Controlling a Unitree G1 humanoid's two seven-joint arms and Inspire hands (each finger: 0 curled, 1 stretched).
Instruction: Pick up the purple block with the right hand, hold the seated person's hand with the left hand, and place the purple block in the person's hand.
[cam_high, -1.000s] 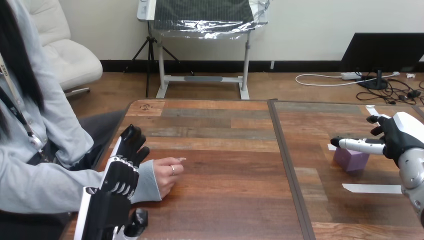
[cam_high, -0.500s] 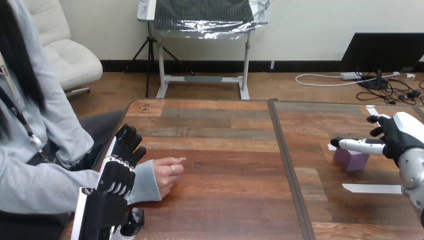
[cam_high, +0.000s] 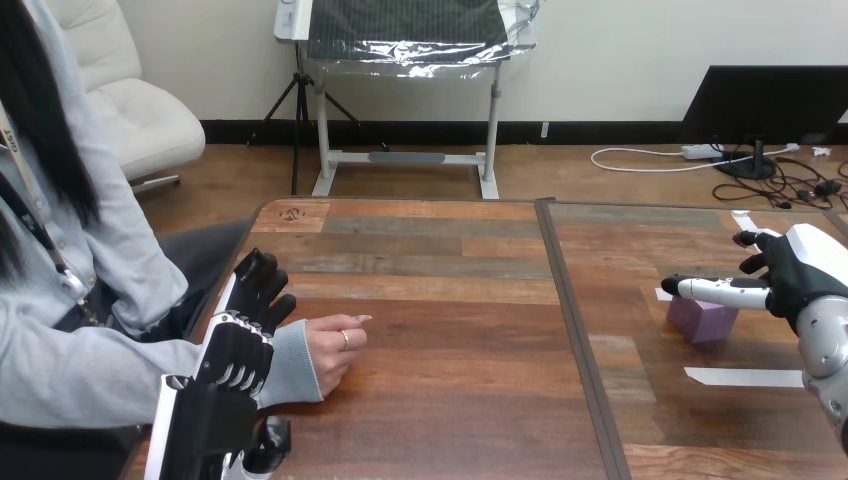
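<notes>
Step in hand: as I judge it, picking up the purple block (cam_high: 700, 322), which sits on the table (cam_high: 450, 400) at about 3 o'clock and is not yet lifted.
Right hand (cam_high: 792, 270): open and holding nothing. Its fingers (cam_high: 715, 290) stretch out straight toward 9 o'clock, one of them across the block's top; I cannot tell whether it touches.
Left hand (cam_high: 238, 350): at about 8 o'clock, held in the air well above the table, in front of the person's sleeved forearm in the view. It does not grip the wrist.
Person's hand (cam_high: 335, 345): on the table just to 3 o'clock of the left hand, loosely closed and empty.
Doing it well: the right hand probably needs to sink lower, with the thumb on one side face and the fingers on the opposite one. It should close squarely so the block does not twist, then lift straight up before crossing toward 9 o'clock.
Risk: a glancing touch could push the block toward 9 o'clock.
Writing: none can be read on the block, and the white tape strip (cam_high: 742, 377) at 5 o'clock of it looks blank.
</notes>
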